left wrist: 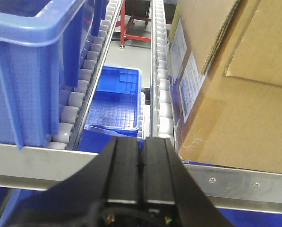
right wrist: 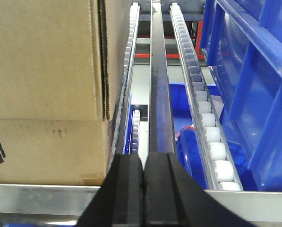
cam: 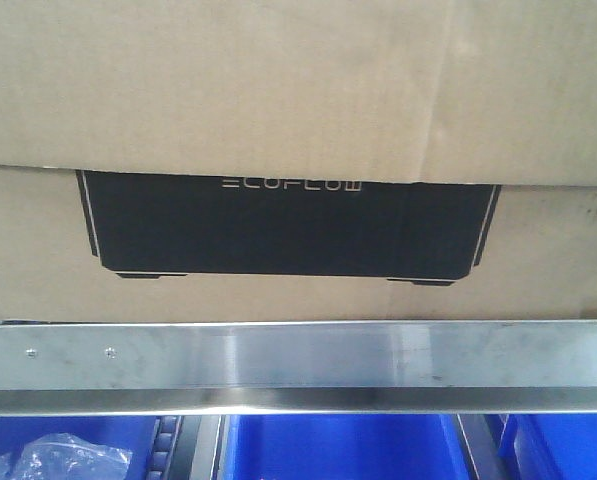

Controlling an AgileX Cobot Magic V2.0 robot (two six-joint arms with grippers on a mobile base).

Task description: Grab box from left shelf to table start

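Note:
The brown cardboard box [cam: 298,110] fills the front view, its black device print with pale lettering facing me, resting on the shelf behind the silver steel front rail [cam: 298,360]. In the left wrist view the box [left wrist: 226,94] stands at the right, and my left gripper [left wrist: 141,142] is shut just before the rail [left wrist: 235,182], left of the box's corner. The right wrist view has the box [right wrist: 46,85] at the left. My right gripper [right wrist: 143,158] is shut and empty beside the box's right corner. The table is out of view.
Blue plastic bins flank the box: one [left wrist: 32,66] on the rollers to its left, one [right wrist: 254,85] to its right. More blue bins [cam: 328,450] sit on the level below, one holding a clear bag [cam: 53,462]. Roller tracks [right wrist: 204,113] run back along the shelf.

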